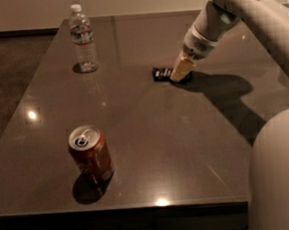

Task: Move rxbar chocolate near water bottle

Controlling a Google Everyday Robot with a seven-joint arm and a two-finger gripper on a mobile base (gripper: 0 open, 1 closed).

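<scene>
Step in hand: acquiring the bar. The end effector (180, 71) is low at the table surface, far and right of centre. Its tip sits over the middle of the rxbar chocolate (161, 73). Contact looks likely but is not confirmed. Whether the end effector is apart or together: cannot tell.

The rxbar chocolate lies flat on the table (151, 136), in the far half, slightly right of centre. The water bottle (84, 42) stands upright at far left, well apart from the bar, with bare table between them. A soda can (91, 155) stands upright at near left, well off the line from bar to bottle.

Judgement: transport not begun, and the bar is not yet near the bottle. The next move calls for a secure hold on the thin, flat wrapper, which offers little to catch on. Then carry it left and slightly farther and set it down just beside the bottle. Risks: the bar slipping on the glossy surface, or the bottle tipping if approached too closely
</scene>
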